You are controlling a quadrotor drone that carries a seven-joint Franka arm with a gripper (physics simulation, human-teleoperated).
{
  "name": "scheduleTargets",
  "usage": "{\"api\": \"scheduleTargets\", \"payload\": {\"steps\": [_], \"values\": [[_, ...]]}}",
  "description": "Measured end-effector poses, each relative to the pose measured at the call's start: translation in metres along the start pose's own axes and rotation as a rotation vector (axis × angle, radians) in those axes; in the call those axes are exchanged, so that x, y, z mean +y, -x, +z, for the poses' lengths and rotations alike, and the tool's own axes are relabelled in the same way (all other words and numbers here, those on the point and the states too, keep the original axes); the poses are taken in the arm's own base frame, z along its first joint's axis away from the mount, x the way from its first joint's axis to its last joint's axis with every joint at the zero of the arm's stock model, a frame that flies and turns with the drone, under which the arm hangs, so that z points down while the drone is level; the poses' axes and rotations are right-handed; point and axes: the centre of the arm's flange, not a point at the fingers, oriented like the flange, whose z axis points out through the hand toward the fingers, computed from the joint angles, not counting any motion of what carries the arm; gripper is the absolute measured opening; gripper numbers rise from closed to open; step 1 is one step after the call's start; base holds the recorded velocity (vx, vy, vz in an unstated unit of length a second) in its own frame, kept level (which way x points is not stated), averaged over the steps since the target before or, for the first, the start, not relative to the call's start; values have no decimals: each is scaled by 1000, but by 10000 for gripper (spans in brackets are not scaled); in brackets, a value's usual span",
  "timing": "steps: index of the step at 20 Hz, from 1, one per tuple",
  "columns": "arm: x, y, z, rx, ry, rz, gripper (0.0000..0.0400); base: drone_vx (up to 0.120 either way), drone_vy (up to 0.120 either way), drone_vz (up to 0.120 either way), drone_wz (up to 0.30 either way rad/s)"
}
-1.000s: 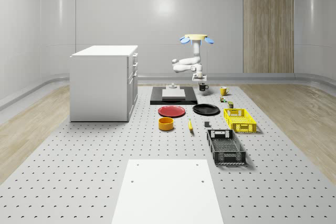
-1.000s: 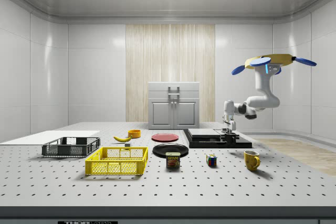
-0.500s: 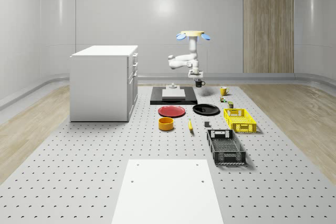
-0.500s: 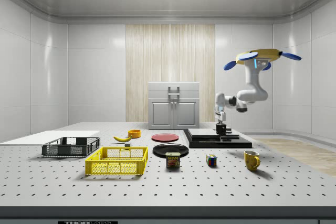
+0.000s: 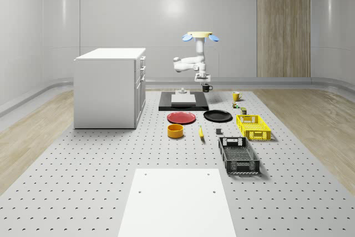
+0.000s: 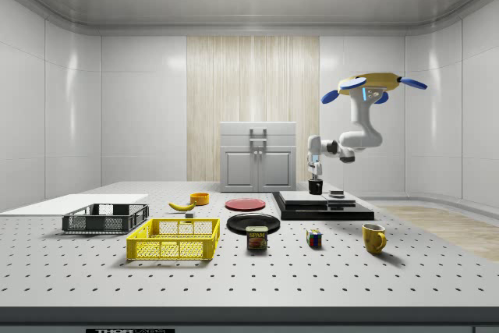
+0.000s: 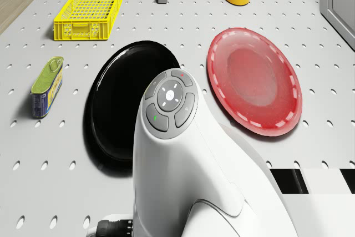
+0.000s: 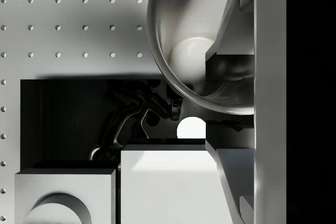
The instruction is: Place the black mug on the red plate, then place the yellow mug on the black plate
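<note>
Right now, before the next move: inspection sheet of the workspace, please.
surface: perforated table, white sheet lying on it.
job's things: black mug off the table, over the black platform; red plate and black plate bare, side by side; yellow mug upright on the table.
clutter: yellow crate, black crate, yellow bowl, banana, can, colour cube.
grippers: jaws shut on the black mug; drone hovers above the platform's end.
cables: nothing seen.
surroundings: white cabinet beside the platform.
</note>
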Motion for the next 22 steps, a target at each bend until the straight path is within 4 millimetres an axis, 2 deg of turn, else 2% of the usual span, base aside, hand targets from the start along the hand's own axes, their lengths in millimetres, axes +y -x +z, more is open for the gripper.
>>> {"api": "scheduleTargets", "payload": {"steps": [22], "values": [[0,0,0,0,0,0,110,120,-120,0,0]]}}
